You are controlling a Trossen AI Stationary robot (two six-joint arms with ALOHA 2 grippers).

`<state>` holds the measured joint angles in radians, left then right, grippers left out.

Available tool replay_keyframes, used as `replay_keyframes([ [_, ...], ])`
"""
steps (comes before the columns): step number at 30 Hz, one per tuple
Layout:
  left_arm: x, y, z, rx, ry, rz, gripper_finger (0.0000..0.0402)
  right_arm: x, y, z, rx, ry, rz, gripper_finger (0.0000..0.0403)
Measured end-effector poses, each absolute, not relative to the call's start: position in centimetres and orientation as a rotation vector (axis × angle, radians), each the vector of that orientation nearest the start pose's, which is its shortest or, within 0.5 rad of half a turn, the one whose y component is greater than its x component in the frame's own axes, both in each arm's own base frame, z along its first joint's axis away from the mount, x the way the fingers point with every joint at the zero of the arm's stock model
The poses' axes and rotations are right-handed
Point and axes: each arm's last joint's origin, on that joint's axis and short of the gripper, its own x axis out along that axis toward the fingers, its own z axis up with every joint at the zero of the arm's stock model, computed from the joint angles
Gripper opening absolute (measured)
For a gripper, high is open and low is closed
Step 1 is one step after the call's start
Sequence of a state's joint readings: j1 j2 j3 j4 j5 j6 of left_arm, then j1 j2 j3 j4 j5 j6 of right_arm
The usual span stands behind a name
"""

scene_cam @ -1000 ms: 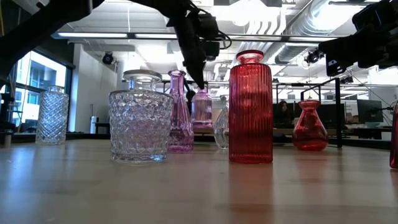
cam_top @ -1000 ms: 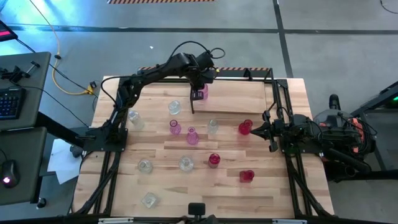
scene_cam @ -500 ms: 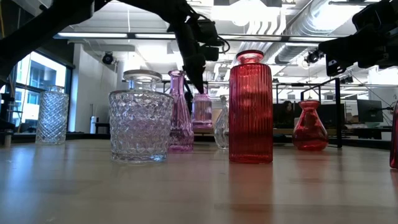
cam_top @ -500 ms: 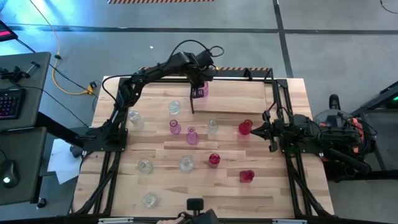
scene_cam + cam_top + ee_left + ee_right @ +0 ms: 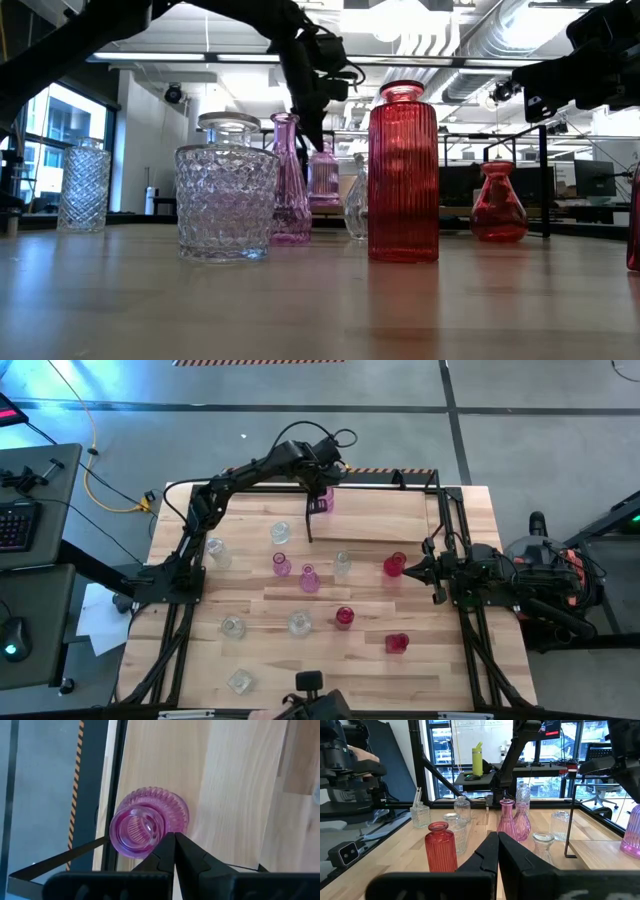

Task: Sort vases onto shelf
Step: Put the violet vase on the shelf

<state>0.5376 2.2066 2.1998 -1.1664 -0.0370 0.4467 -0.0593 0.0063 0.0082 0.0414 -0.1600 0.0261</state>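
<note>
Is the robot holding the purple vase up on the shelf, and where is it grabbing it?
No. The left gripper is shut just above the purple vase with nothing between its fingers. The right gripper is shut and empty too.

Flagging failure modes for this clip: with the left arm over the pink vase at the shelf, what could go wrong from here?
1. The left pincer is shut beside the pink vase, not around it; any sideways move could tip it.
2. That vase stands near the shelf board's outer edge, so a nudge might send it off.
3. The table vases stand close together, so reaching for one may knock a neighbour. The right pincer waits shut near the red vase.
</note>
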Motion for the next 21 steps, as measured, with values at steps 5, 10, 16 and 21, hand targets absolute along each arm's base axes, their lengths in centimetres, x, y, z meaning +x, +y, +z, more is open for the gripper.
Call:
replay_keyframes([
  [5,39.23,23.95,28.51,0.082,1.23,0.252,0.0,9.72,-0.12,16.97,0.021,-0.041,0.101,0.0],
  [10,39.02,24.27,28.53,0.076,1.231,0.263,0.0,9.72,-0.12,16.98,0.021,-0.041,0.101,0.0],
  [16,39.0,24.29,28.54,0.073,1.233,0.274,0.0,9.72,-0.12,16.97,0.021,-0.042,0.101,0.0],
  [21,39.43,23.57,28.56,0.079,1.23,0.262,0.0,9.72,-0.11,16.98,0.021,-0.042,0.102,0.0],
])
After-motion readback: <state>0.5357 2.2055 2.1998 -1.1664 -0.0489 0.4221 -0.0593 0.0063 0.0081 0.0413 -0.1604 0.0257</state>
